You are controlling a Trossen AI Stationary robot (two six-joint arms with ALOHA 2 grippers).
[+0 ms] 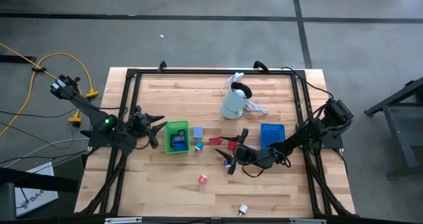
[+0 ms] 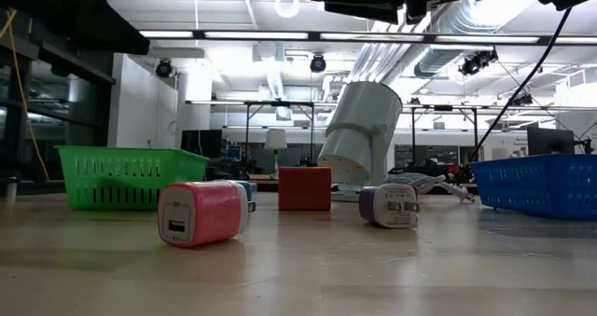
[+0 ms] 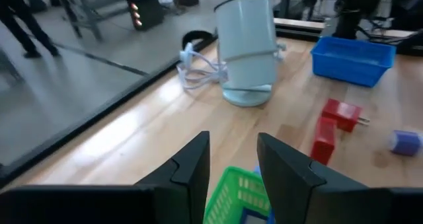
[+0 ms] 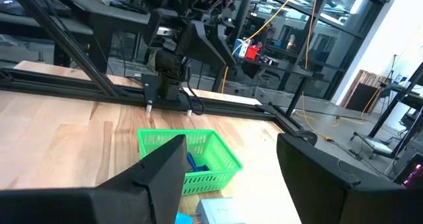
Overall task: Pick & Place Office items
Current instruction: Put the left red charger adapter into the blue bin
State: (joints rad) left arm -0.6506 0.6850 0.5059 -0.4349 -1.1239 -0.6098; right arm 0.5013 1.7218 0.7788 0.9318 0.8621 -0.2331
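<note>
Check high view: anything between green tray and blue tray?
Yes, in the high view: between green tray and blue tray lie a light-blue block, red pieces and right gripper.

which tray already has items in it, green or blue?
The green tray, beside the left gripper: blue pieces lie inside it. The blue tray by the right arm shows nothing in it from above.

obstacles: green tray (image 1: 176,137), blue tray (image 1: 271,135), appliance (image 1: 235,100) mid-table | free: bare wood front-left — wide open

A robotics lab: exposed ceiling ducts (image 2: 466,22), metal workbench frames (image 2: 280,106).
</note>
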